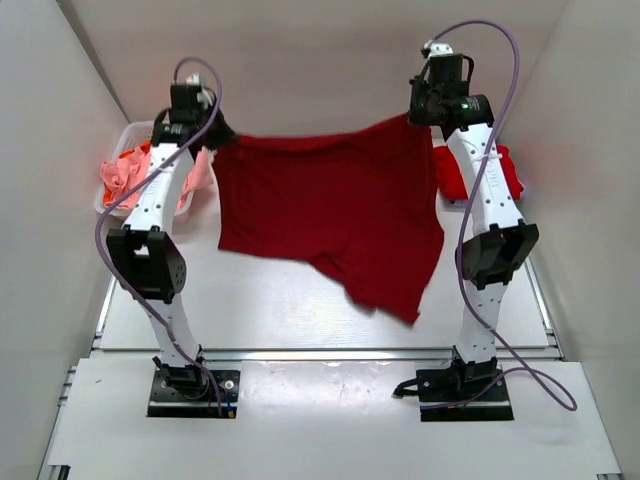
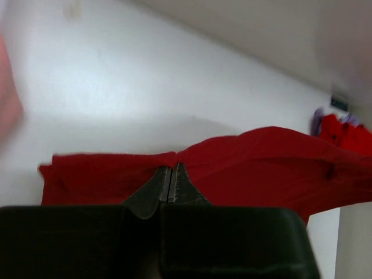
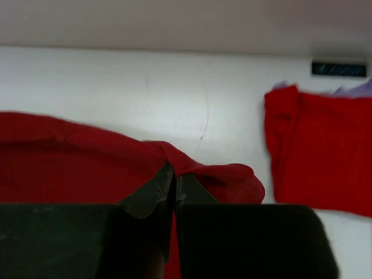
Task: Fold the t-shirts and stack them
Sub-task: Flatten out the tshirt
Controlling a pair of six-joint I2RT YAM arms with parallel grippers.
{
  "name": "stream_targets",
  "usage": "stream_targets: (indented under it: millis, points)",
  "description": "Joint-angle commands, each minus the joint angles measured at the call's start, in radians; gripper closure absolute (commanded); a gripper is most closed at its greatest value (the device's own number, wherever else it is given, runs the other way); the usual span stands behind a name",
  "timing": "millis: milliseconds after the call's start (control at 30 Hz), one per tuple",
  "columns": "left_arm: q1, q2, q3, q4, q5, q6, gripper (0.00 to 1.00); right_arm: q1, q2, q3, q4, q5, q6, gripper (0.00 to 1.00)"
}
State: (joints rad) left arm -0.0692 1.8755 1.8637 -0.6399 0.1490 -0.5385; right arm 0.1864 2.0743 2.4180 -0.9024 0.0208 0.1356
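Left tool (image 2: 171,170) on outspread maroon t-shirt (image 1: 330,215)

white arms (image 1: 487,180), black joints (image 1: 148,262), purple cables (image 1: 517,60), black bases (image 1: 190,392).

We see a white surface (image 1: 300,300) bounded by pale walls, with the two arm bases (image 1: 190,385) bolted at its near edge. At the far left corner a white lattice basket (image 1: 100,205) stands on it, holding crumpled pink t-shirts (image 1: 122,175), and at the far right a folded red t-shirt (image 1: 447,172) lies flat on it, well apart from the basket. A dark red t-shirt (image 1: 330,210) is spread above the middle, and we cannot tell whether its lowest corner touches the surface.
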Motion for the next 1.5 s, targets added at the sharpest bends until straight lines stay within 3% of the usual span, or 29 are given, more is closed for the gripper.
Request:
stream_targets:
  millis: [0,67,167,400,533,833,933,1000,1067,1100,1233,1333,1467]
  points:
    - [-0.006,-0.026,0.293,-0.015,-0.094,0.052,1.00,0.059,-0.155,0.014,0.210,0.206,-0.128,1.00]
    - [0.011,-0.006,0.360,-0.011,-0.088,0.045,1.00,0.054,-0.198,-0.046,0.327,0.235,-0.168,0.99]
    - [0.026,-0.002,0.376,0.031,-0.095,0.069,1.00,0.025,-0.162,0.025,0.312,0.218,-0.180,1.00]
    - [-0.003,-0.214,0.033,0.177,-0.138,0.126,1.00,0.047,-0.233,-0.106,0.309,0.312,-0.284,1.00]
    - [-0.001,-0.335,-0.090,0.209,-0.135,0.132,1.00,0.129,-0.434,-0.290,0.402,0.396,-0.349,1.00]
    - [-0.056,-0.524,0.038,0.103,-0.184,0.143,1.00,0.505,-0.641,-0.333,0.490,0.766,-0.583,1.00]
    - [-0.069,-0.532,0.156,0.060,-0.203,0.155,1.00,0.684,-0.710,-0.413,0.736,0.936,-0.820,1.00]
    - [-0.067,-0.523,0.254,0.042,-0.203,0.158,1.00,0.787,-0.740,-0.486,1.071,1.040,-1.040,1.00]
    - [-0.067,-0.519,0.305,0.025,-0.213,0.158,1.00,0.858,-0.735,-0.473,1.230,1.076,-1.270,1.00]
    - [-0.069,-0.518,0.322,0.023,-0.210,0.149,1.00,0.872,-0.720,-0.433,1.240,1.078,-1.283,1.00]
    - [-0.063,-0.521,0.290,0.031,-0.203,0.143,1.00,0.812,-0.717,-0.430,1.140,1.030,-1.185,1.00]
    - [-0.057,-0.521,0.184,0.059,-0.183,0.138,1.00,0.727,-0.689,-0.398,0.918,0.976,-1.003,1.00]
    - [-0.044,-0.523,0.004,0.120,-0.154,0.120,1.00,0.560,-0.649,-0.378,0.673,0.782,-0.703,0.99]
